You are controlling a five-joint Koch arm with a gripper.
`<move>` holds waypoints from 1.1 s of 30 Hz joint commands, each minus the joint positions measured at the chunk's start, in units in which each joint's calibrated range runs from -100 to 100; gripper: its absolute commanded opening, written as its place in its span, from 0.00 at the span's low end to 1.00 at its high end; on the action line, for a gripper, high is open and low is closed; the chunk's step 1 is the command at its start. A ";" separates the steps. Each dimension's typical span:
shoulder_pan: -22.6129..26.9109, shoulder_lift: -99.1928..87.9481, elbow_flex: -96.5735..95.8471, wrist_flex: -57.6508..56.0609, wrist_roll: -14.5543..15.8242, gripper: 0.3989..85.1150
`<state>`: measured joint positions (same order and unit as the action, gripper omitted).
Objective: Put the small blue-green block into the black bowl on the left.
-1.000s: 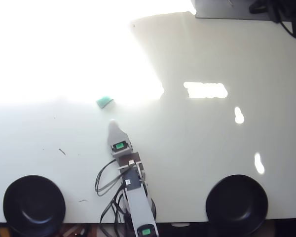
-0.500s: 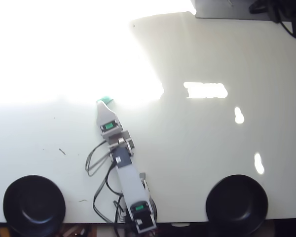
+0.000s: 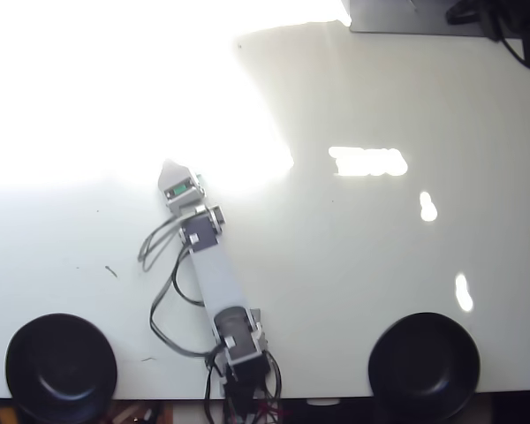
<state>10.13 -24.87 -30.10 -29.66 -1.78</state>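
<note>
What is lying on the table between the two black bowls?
In the overhead view, only the arm's base and its cables lie between the left bowl and right bowl.

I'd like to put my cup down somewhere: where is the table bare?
Bare tabletop lies between the arm and the right black bowl, and on up that side. It is crowded by the arm's cables; the upper left is lost in glare.

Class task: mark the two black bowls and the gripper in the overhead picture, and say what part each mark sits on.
Left black bowl [image 3: 60, 367], overhead view: inner floor.
Right black bowl [image 3: 424, 364], overhead view: inner floor.
Gripper [image 3: 169, 166], overhead view: pale tip against the glare.
</note>
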 commanded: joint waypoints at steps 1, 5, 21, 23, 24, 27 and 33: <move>-0.05 2.65 5.70 -2.08 -0.49 0.54; -0.10 6.50 9.68 -5.65 -1.22 0.54; -0.68 7.79 9.12 -8.32 -2.10 0.48; -1.03 7.89 9.21 -8.97 -2.64 0.48; -1.22 8.00 9.21 -9.13 -2.98 0.48; -1.81 8.32 9.40 -9.54 -3.91 0.46; -2.25 8.54 9.68 -10.11 -4.84 0.34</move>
<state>7.94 -16.16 -23.27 -39.53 -6.57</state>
